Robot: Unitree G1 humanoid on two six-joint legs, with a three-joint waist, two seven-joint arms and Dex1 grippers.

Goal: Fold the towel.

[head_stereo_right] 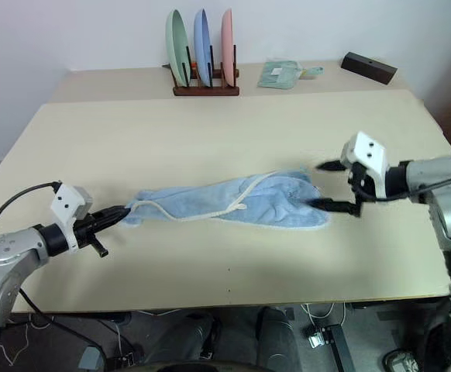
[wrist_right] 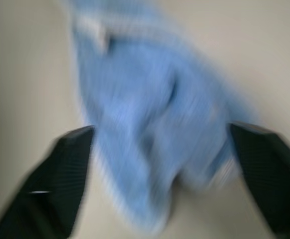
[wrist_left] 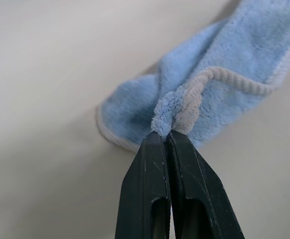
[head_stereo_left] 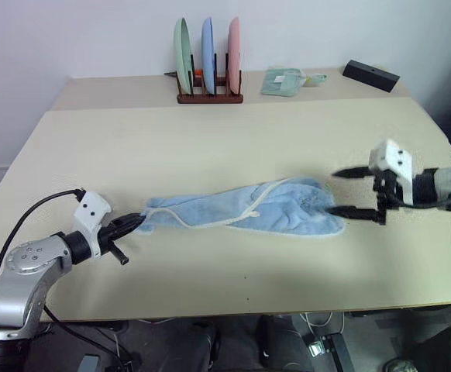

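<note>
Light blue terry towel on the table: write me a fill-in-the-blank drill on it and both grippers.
1. The left gripper is ____ on the light blue fluffy terry towel.
2. The right gripper has its jaws ____, beside the towel's other end.
3. The towel lies bunched on the ____ table.

Missing words: shut; open; beige

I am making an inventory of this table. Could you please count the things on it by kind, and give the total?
Light blue fluffy terry towel: 1
Upright plates, green, blue, pink: 3
Brown wooden plate rack: 1
Small folded pale green cloth: 1
Black rectangular block: 1
Total: 7
</note>
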